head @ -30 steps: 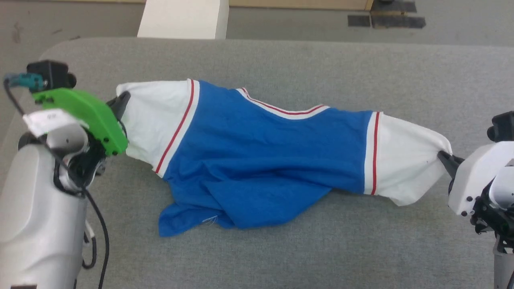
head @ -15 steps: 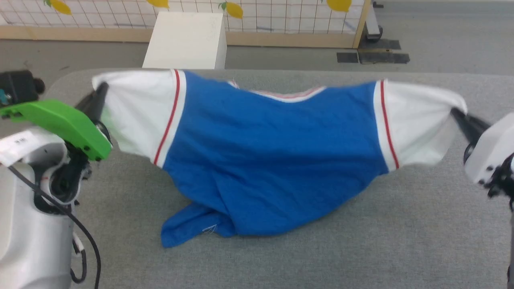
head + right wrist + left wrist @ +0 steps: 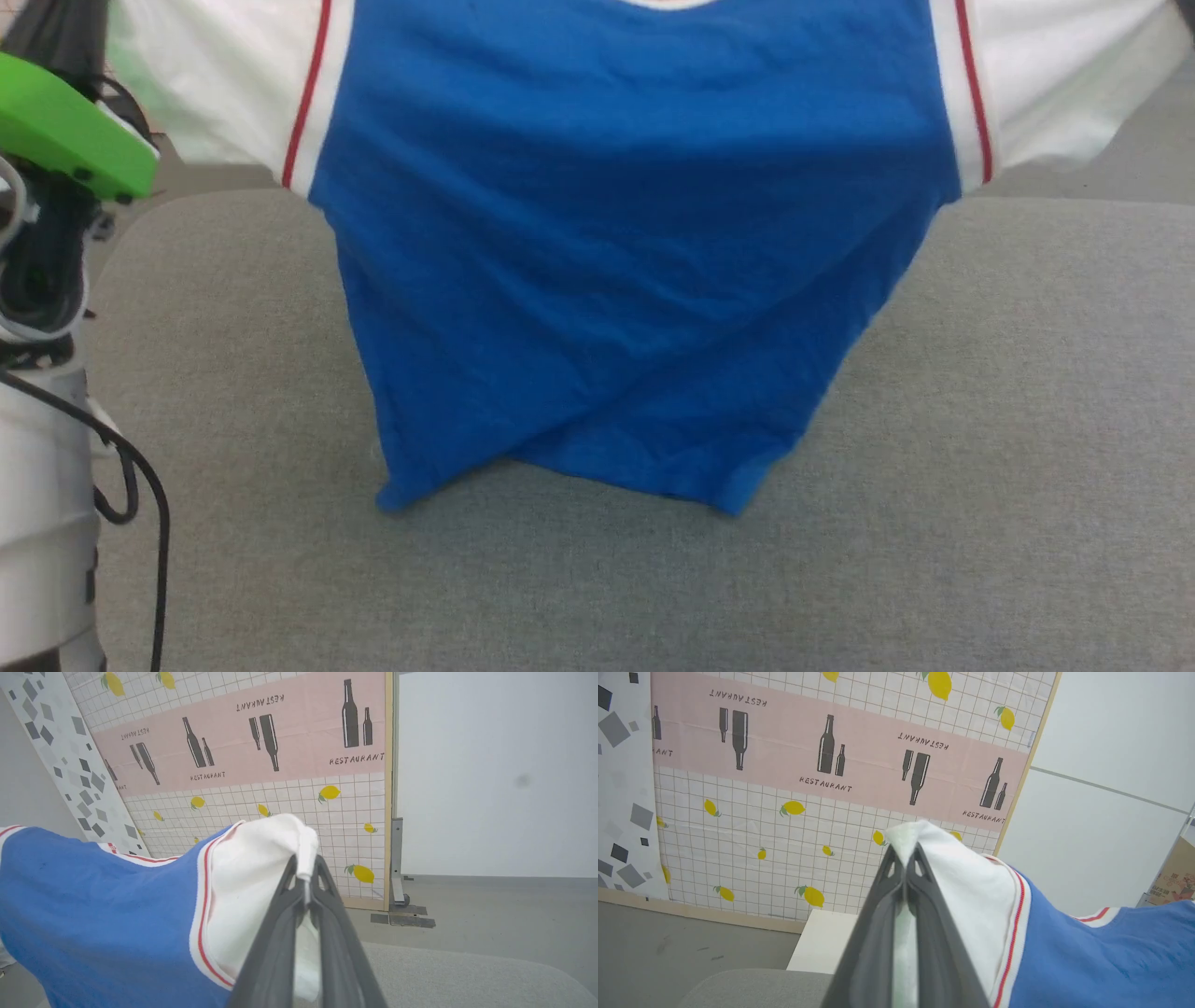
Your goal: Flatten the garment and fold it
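1. On the left, the left gripper [image 3: 906, 853] is squeezed shut on the end of a white sleeve [image 3: 966, 882]. The cloth is pinched between its two dark fingers.
2. In the middle, the shirt [image 3: 616, 233] hangs up in the air. It is held by both sleeves and pulled wide, like washing on a line. The blue part looks mostly smooth, with some soft creases that cross low down.
3. The bottom edge [image 3: 569, 471] of the shirt hangs low over the grey surface [image 3: 1027, 420]. I cannot tell if it touches. The edge is not straight, and one flap seems to lie across another.
4. On the right, the right gripper [image 3: 306, 868] is squeezed shut too. It has the end of the other white sleeve [image 3: 252, 882] pinched between its fingers.
5. I think the job is only partly done. The shirt is lifted and spread out, so the bunching is mostly gone. It is not lying flat on the surface yet.
6. What is left: lay the shirt down smooth and flat, then fold it. No fold has been made so far.
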Robot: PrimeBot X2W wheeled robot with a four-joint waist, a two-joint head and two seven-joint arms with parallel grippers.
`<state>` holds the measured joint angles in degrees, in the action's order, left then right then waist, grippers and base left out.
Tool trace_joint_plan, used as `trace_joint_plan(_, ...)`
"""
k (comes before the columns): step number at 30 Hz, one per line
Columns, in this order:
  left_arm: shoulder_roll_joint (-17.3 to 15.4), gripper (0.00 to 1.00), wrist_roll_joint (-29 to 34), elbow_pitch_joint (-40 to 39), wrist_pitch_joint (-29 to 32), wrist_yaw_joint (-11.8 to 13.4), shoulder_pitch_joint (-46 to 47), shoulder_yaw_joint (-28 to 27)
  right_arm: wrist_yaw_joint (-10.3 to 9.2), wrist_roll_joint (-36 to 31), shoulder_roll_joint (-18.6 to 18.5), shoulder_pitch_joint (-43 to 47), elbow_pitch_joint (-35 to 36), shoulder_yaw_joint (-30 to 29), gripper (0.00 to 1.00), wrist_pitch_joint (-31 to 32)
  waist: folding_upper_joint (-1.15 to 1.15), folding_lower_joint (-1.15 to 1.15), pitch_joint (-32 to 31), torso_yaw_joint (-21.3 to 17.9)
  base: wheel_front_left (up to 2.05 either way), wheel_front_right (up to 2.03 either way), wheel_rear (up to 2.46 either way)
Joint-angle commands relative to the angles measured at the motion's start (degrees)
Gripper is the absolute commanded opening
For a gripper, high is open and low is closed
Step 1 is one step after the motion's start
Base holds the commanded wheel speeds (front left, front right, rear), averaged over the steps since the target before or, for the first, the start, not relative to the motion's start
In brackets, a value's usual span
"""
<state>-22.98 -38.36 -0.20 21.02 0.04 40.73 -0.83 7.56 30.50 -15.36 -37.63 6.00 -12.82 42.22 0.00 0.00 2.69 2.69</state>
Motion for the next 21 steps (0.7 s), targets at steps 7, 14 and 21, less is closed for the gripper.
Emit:
trace_joint_plan(7,-1.01,0.0,0.6,1.4,-1.91,-0.34,5.08,-0.46,-0.08,0.06,0.57,-6.94,-1.8,-1.46,0.0,-2.03,0.0,0.0,0.86,-0.54,0.0,0.0,0.0)
trace_joint_plan(14,-1.66,0.0,1.91,4.8,-1.43,-1.11,9.89,1.62,-0.08,-1.66,1.73,-14.0,-5.51,-0.8,0.0,-0.5,0.0,0.0,4.47,-0.59,0.0,0.0,0.0)
trace_joint_plan(21,-2.61,0.0,5.82,11.86,-2.21,-1.61,20.97,4.65,-0.08,-5.93,3.76,-27.63,-11.85,0.5,0.0,0.48,0.0,0.0,12.95,-0.93,0.0,0.0,0.0)
